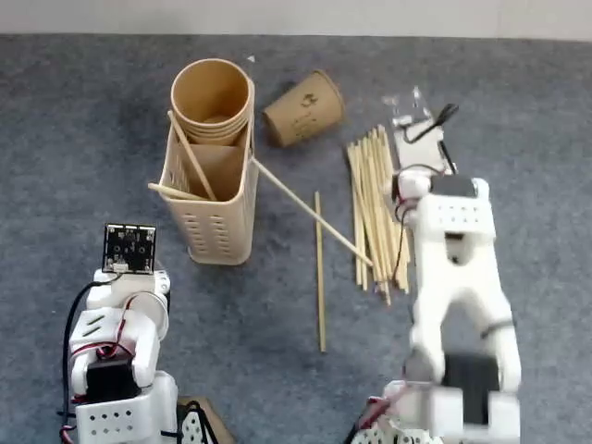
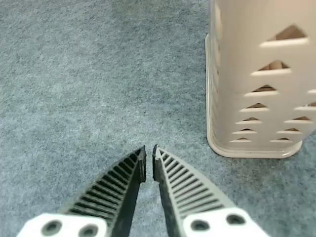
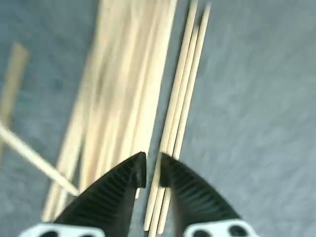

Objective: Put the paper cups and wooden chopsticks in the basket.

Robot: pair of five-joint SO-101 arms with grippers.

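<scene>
Left gripper (image 2: 149,163): jaws drawn together, empty, low over the carpet (image 2: 89,74).
Basket (image 2: 256,98): one, upright, just ahead of the left gripper and to one side.
Right gripper (image 3: 153,170): jaws nearly closed, nothing clamped.
Chopstick pile (image 3: 133,84): one loose bundle directly under and ahead of the right gripper; number unclear.
Other chopsticks: two in the basket (image 1: 190,157), one leaning on its rim (image 1: 310,213), one alone (image 1: 320,273) between the grippers.
Cups: one nested stack (image 1: 213,97) in the basket, one on its side (image 1: 303,108) to the right of it.
</scene>
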